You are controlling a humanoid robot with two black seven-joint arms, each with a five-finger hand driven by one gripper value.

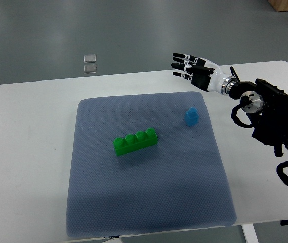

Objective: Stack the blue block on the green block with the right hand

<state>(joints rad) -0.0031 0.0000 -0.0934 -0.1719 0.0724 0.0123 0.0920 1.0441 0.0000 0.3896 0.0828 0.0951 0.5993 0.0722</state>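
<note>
Top view of the work surface. We see a white table [32, 101] covered in its middle by a grey-blue textured mat [149, 202]. On the mat lies the green block [135, 141], a long brick with four studs in a row, set at a slight angle so that its right end points toward the far side. The blue block [191, 116] (a small single-stud piece) stands on the mat up and to the right of the green block, well apart from it and near the mat's right edge. The right hand [194, 70] enters from the picture's right edge on a black arm [270, 111] and hovers beyond the mat's far right corner, above the table's far edge. Its fingers [180, 65] are stretched out straight and slightly spread, pointing left, and hold nothing. The hand is clear of both blocks; we note that the blue block sits nearer to it than the green one. Two small clear squares [89, 63] lie on the floor beyond the table.
</note>
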